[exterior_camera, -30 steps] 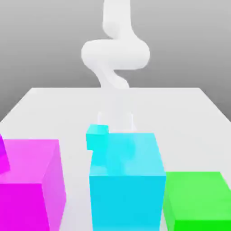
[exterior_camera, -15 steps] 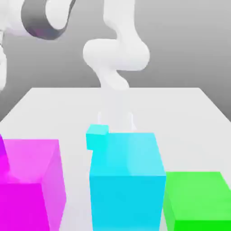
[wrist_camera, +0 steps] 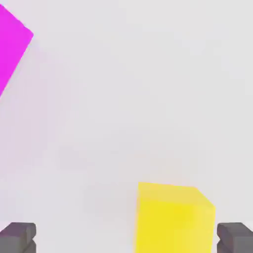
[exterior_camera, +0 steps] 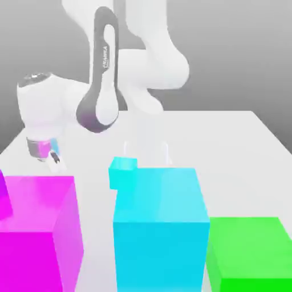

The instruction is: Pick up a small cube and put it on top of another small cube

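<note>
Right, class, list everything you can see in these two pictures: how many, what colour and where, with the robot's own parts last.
Big cubes: three; pink at the exterior view's left, blue in the middle, green at its right, all at the front.
Small cubes: two; one blue, touching the big blue cube's far left corner, one purple, cut off at the exterior view's left edge.
Yellow cube: one, on the table between the open fingers in the hand view.
Table: one, white, under everything.
Arm: one, white, at the back.
Hand: one, open, above the table behind the pink cube.

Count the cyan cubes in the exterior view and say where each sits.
2. A large cyan cube stands front and centre on the white table; a small cyan cube sits at its upper corner toward the exterior view's left. Others may be hidden behind.
</note>
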Robot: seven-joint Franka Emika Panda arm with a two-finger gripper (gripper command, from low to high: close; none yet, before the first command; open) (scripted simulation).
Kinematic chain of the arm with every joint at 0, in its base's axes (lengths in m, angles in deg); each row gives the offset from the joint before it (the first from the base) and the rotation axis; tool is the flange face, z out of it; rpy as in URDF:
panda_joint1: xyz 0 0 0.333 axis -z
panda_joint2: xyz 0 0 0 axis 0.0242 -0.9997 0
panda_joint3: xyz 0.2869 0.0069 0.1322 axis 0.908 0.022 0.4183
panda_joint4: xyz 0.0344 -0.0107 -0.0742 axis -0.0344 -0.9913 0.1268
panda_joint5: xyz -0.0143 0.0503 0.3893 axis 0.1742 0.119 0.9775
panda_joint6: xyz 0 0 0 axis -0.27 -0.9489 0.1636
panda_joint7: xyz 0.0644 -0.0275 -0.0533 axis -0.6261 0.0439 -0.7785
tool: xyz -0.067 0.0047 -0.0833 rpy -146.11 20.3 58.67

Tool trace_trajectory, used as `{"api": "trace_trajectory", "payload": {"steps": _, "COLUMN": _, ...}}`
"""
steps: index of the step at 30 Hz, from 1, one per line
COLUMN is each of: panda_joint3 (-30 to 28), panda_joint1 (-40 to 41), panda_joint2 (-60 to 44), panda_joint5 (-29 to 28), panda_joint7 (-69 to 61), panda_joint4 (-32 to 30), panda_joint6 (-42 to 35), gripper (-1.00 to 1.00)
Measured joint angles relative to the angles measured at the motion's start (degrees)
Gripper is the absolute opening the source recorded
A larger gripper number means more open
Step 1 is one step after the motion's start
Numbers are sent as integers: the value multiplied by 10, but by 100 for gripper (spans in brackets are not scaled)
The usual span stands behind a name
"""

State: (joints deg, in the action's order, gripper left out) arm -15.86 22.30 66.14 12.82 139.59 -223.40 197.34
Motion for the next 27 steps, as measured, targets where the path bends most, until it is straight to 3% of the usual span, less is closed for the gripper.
{"api": "trace_trajectory", "payload": {"steps": 2, "panda_joint3": 38, "panda_joint1": 21, "panda_joint2": -31, "panda_joint5": 51, "panda_joint7": -30, "panda_joint4": 1, "panda_joint6": 30, "gripper": 0}}
{"api": "trace_trajectory", "payload": {"steps": 5, "panda_joint3": 138, "panda_joint1": 90, "panda_joint2": -87, "panda_joint5": 132, "panda_joint7": -87, "panda_joint4": 12, "panda_joint6": 75, "gripper": 0}}
{"api": "trace_trajectory", "payload": {"steps": 8, "panda_joint3": 223, "panda_joint1": 169, "panda_joint2": -143, "panda_joint5": 156, "panda_joint7": -109, "panda_joint4": 22, "panda_joint6": 122, "gripper": 0}}
{"api": "trace_trajectory", "payload": {"steps": 9, "panda_joint3": 238, "panda_joint1": 185, "panda_joint2": -156, "panda_joint5": 156, "panda_joint7": -110, "panda_joint4": 24, "panda_joint6": 133, "gripper": -100}}
{"api": "trace_trajectory", "payload": {"steps": 17, "panda_joint3": 229, "panda_joint1": 176, "panda_joint2": -144, "panda_joint5": 149, "panda_joint7": -103, "panda_joint4": 22, "panda_joint6": 123, "gripper": -100}}
{"api": "trace_trajectory", "payload": {"steps": 21, "panda_joint3": 159, "panda_joint1": 124, "panda_joint2": -72, "panda_joint5": 78, "panda_joint7": -48, "panda_joint4": 8, "panda_joint6": 66, "gripper": -100}}
{"api": "trace_trajectory", "payload": {"steps": 27, "panda_joint3": 147, "panda_joint1": 145, "panda_joint2": 17, "panda_joint5": -20, "panda_joint7": 14, "panda_joint4": 8, "panda_joint6": -25, "gripper": -100}}
